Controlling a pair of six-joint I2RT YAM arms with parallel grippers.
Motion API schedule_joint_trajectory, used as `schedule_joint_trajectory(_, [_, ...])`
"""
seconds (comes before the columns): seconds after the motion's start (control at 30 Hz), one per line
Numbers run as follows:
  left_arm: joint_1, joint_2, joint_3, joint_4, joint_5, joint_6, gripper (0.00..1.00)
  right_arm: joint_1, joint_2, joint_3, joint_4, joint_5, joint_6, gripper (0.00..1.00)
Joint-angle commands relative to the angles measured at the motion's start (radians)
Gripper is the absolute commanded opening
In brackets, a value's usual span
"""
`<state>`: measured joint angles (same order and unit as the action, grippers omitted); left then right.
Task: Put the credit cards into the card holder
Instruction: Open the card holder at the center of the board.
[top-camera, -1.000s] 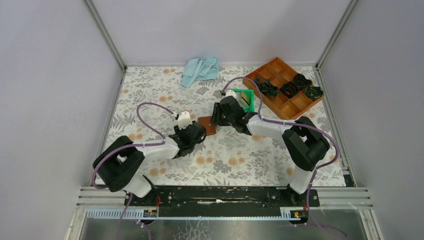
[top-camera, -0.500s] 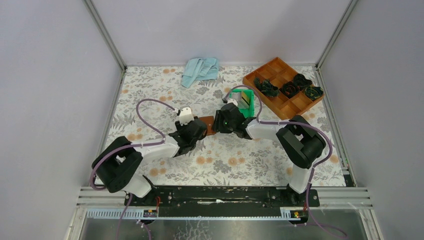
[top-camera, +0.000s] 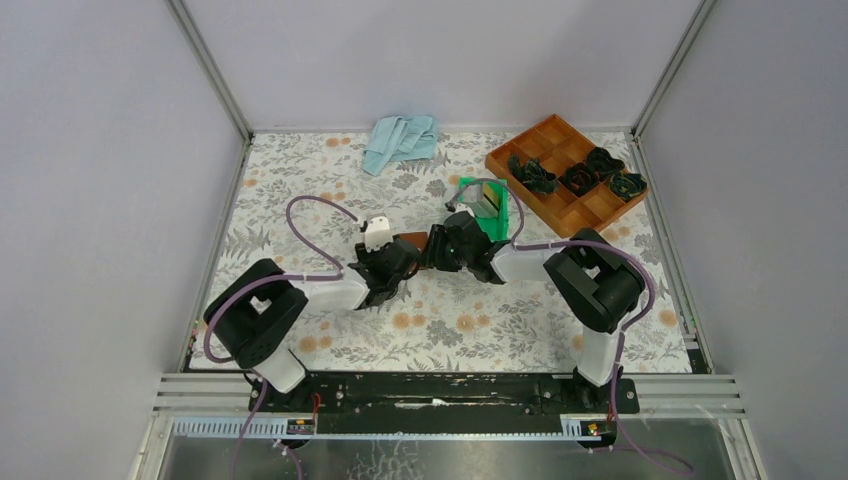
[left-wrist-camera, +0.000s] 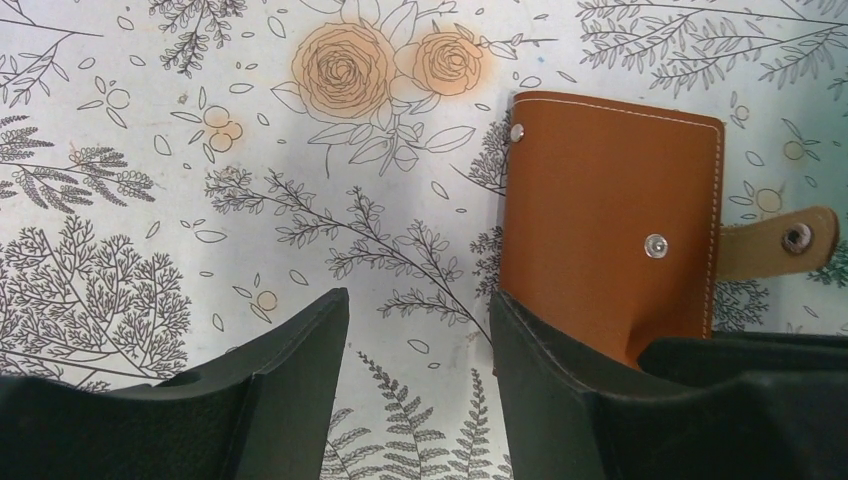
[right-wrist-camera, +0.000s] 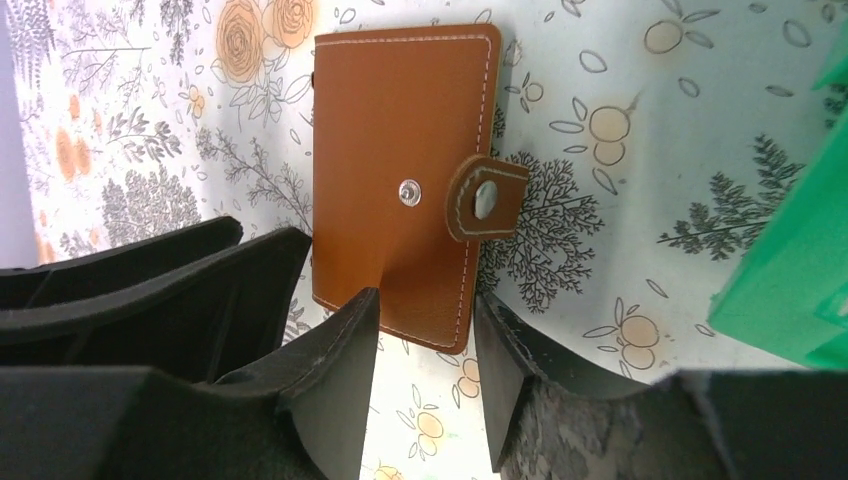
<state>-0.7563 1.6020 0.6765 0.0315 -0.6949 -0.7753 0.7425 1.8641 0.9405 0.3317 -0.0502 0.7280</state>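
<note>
Fingers (right-wrist-camera: 335, 390) of both arms stand parted and empty at the rectangular brown leather card holder (right-wrist-camera: 400, 150), judged light and pliable, best gripped by its stitched edge.

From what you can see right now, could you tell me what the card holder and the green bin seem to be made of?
The card holder looks like smooth tan leather, possibly imitation: matte surface, pale stitching along the edges, a metal snap stud. The green bin seems moulded plastic: uniform bright colour and crisp flat edges.
</note>
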Motion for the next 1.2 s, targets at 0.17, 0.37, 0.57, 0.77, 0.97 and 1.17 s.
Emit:
schedule_joint_trajectory(0.17, [0.022, 0.04, -0.01, 0.076, -0.004, 0.007, 0.61, -0.016, 0.003, -0.055, 0.176, -0.077, 0.062, 0.47])
schedule_joint_trajectory(0.37, [0.026, 0.046, -0.019, 0.075, 0.004, 0.007, 0.61, -0.018, -0.025, -0.092, 0.237, -0.074, 0.073, 0.46])
schedule_joint_trajectory(0.57, [0.032, 0.047, -0.029, 0.076, 0.008, 0.004, 0.61, -0.017, -0.058, -0.093, 0.218, -0.052, 0.05, 0.46])
schedule_joint_trajectory(0.77, [0.032, 0.048, -0.028, 0.074, 0.008, 0.005, 0.61, -0.017, -0.077, -0.09, 0.216, -0.054, 0.044, 0.46])
schedule_joint_trajectory(0.97, [0.031, 0.044, -0.028, 0.074, 0.012, 0.002, 0.61, -0.017, -0.056, -0.09, 0.233, -0.068, 0.052, 0.46])
schedule_joint_trajectory(1.17, [0.034, 0.043, -0.035, 0.083, 0.017, 0.003, 0.61, -0.017, -0.026, -0.098, 0.275, -0.087, 0.071, 0.46])
